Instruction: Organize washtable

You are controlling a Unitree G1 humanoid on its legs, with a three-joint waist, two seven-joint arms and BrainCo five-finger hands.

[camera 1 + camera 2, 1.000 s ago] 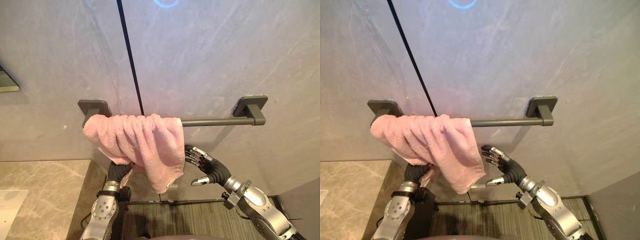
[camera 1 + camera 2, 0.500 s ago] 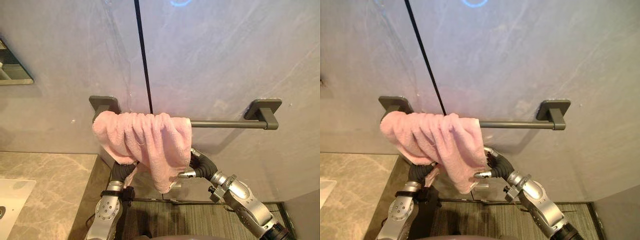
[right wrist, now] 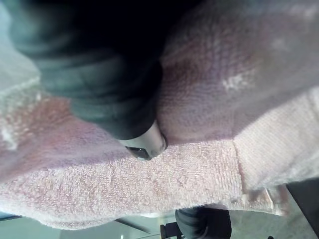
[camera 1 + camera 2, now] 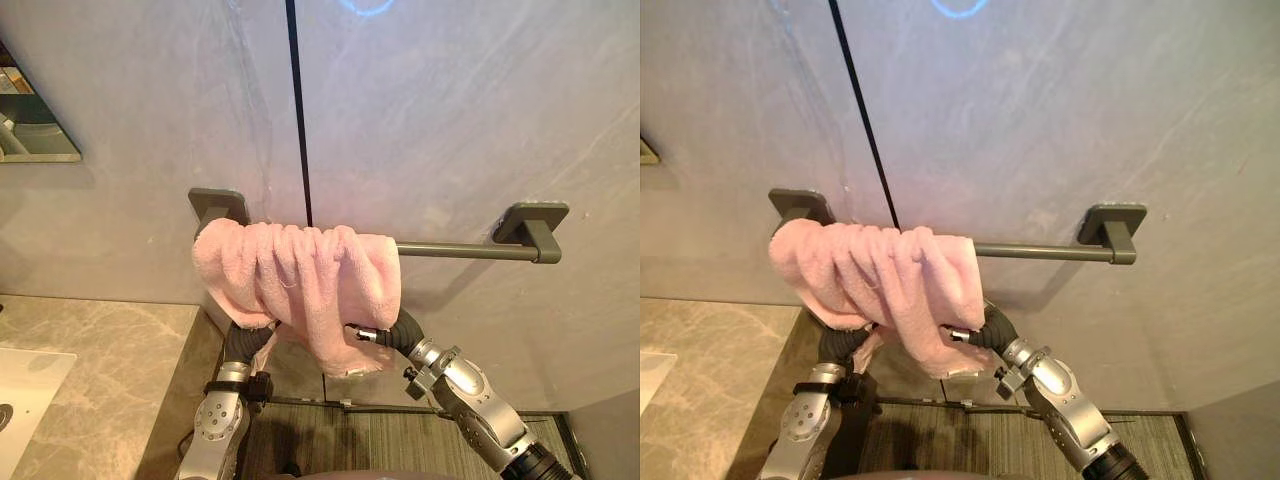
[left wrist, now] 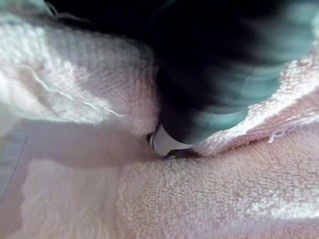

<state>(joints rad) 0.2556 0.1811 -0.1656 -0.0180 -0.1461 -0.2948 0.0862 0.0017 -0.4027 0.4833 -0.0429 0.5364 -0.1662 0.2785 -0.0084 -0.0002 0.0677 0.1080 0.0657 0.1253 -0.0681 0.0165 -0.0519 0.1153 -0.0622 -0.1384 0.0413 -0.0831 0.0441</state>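
Basically, pink towel [image 4: 300,275] hung bunched on the towel bar [image 4: 470,250], so I had left hand [image 4: 243,346] and right hand [image 4: 398,332] under it for spreading; left was closed on it; couldn't tell the right's grip.

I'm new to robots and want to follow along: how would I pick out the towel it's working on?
Start at the grey wall, where a dark rail runs between two brackets. The towel hangs bunched in folds over the rail's left end. It is the only soft, pink thing there, against hard grey stone and dark metal.
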